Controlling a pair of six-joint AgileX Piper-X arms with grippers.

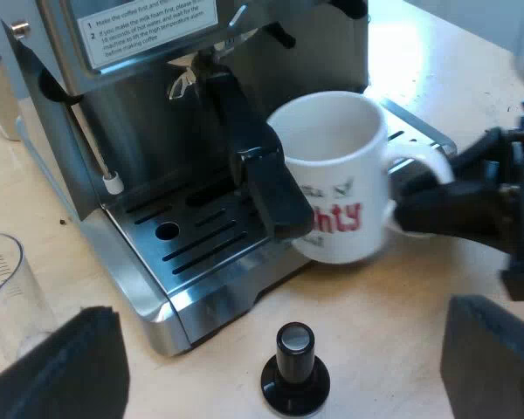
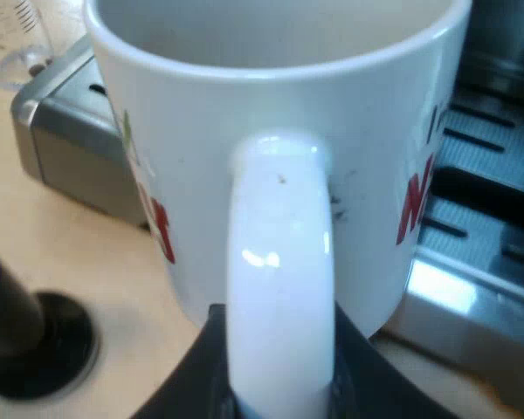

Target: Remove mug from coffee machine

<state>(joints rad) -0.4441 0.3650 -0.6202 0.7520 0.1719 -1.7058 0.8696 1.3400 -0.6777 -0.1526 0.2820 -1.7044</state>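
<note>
Here the right end effector (image 2: 279,384) is clamped on the white handle (image 2: 279,262) of the mug (image 2: 271,105), with one black finger pressing on each side of it. In the left wrist view the same end effector (image 1: 424,194) reaches the mug (image 1: 336,175) from the side. The left end effector (image 1: 279,325) has its two fingers wide apart, with nothing held between them. It hangs over the worktop (image 1: 402,323), near the tamper (image 1: 295,362).

The mug is white and upright, and its inside shows plain white. Red letters "hty" can be read on its side, with small green marks above them. The start of the word is hidden behind a dark handle (image 1: 258,166) that comes down from the front of the espresso machine (image 1: 140,113). The mug is at the front edge of the drip tray (image 1: 179,249), just outside the slotted grill. I cannot tell if its bottom touches the worktop or is a little above it.

The tamper has a black knob and stands on the light wooden worktop, in front of the tray. A measuring glass (image 1: 4,288) with printed lines stands beside the machine. On the machine there is a label (image 1: 148,26) where I can read "If you make the milk foam first" and "before making coffee". A thin steam pipe (image 1: 105,161) with a white tip hangs over the tray.
</note>
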